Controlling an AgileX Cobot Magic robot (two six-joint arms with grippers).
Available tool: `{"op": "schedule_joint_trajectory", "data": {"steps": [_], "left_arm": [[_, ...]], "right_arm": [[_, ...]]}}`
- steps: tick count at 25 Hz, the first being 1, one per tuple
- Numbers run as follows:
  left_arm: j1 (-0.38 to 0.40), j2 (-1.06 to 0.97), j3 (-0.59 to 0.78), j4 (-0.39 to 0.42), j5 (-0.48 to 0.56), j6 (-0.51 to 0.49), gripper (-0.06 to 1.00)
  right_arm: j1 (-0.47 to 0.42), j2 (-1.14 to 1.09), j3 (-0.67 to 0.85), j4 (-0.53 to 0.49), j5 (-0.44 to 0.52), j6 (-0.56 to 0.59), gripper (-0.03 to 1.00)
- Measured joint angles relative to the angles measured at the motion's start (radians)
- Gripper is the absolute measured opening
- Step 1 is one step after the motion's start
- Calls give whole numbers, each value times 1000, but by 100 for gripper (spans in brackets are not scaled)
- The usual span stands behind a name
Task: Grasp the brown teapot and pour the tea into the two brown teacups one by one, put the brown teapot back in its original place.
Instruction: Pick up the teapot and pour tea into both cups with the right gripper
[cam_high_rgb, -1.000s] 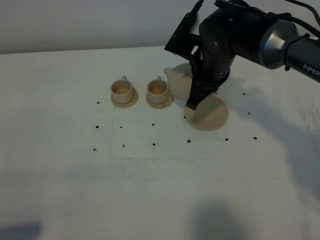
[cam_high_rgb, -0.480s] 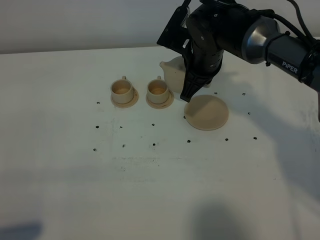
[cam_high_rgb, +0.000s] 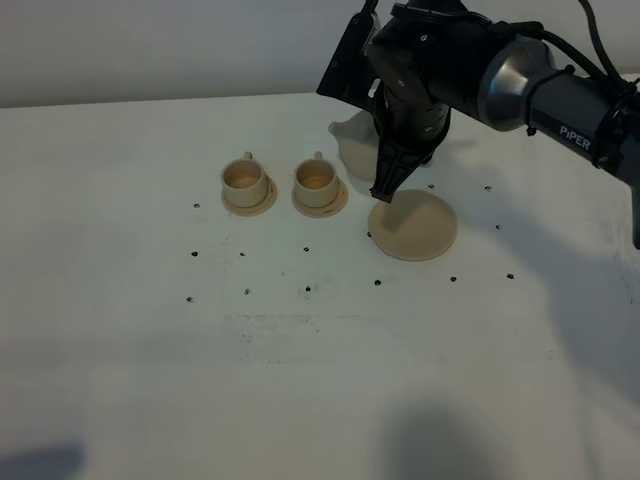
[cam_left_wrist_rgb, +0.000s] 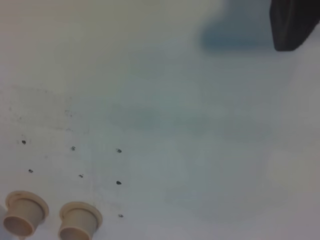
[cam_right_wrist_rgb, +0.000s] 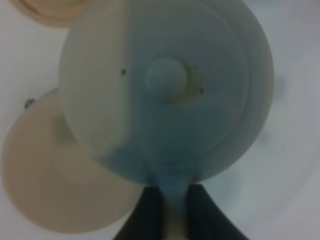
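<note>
Right gripper (cam_right_wrist_rgb: 174, 206) is clenched on the loop handle of the brown teapot (cam_right_wrist_rgb: 165, 85); the wrist view shows the two dark fingers pinching the handle from either side, lid knob facing the camera. You hold by the handle so the wrist can roll and tip the spout down.

In the high view the teapot (cam_high_rgb: 352, 146) hangs clear of the flat saucer disc (cam_high_rgb: 413, 226), mostly hidden behind the arm, spout pointing toward the two brown teacups (cam_high_rgb: 315, 180). The pot looks roughly level, so I judge no pour is under way at this cup. The disc sits bare just beside the nearer cup, which keeps the return short.

Both cups stand upright on their small saucers, side by side, the nearer one close to the pot's body. Can't tell whether either holds tea.

Left gripper (cam_left_wrist_rgb: 295, 24) shows only as a dark corner in its wrist view; it's partly open. It sits parked away from the cups (cam_left_wrist_rgb: 79, 222), out of your pouring path.
</note>
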Motion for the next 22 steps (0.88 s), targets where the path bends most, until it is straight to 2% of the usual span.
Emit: {"op": "schedule_joint_trajectory", "data": {"steps": [22], "left_arm": [[0,0,0,0,0,0,31]], "right_arm": [[59,43,0,-156,0,0,10]]}}
